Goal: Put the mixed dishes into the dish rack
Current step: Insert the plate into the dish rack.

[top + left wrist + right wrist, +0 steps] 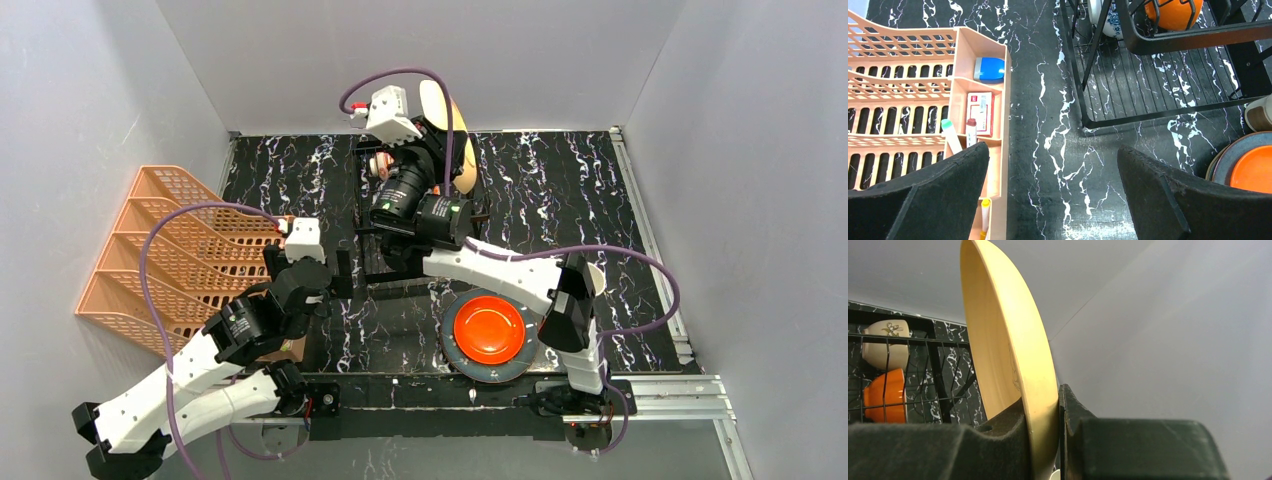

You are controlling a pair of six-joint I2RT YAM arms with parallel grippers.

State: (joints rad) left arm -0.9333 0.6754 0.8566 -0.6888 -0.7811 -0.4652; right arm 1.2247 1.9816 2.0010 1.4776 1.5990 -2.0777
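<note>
- The right gripper [1045, 412] pinches the lower rim of the large yellow plate [1003, 355], one finger on each face.
- The plate stands on edge, nearly upright. Its long axis rises from the fingers and its hollow face is turned toward the black wire dish rack [1188, 36].
- In the top view the plate is raised at the far side of the table, by the rack's far end.
- The rack holds an orange bowl [885, 395], a cream floral bowl [885, 342] and a blue-patterned bowl [1103, 22].
- The left gripper [1053, 152] is spread wide and holds nothing, over bare marble between the orange lattice rack [908, 35] and the dish rack.
- The red-orange plate [490, 328] lies flat on the grey plate [455, 357], near the right arm's base.
</note>
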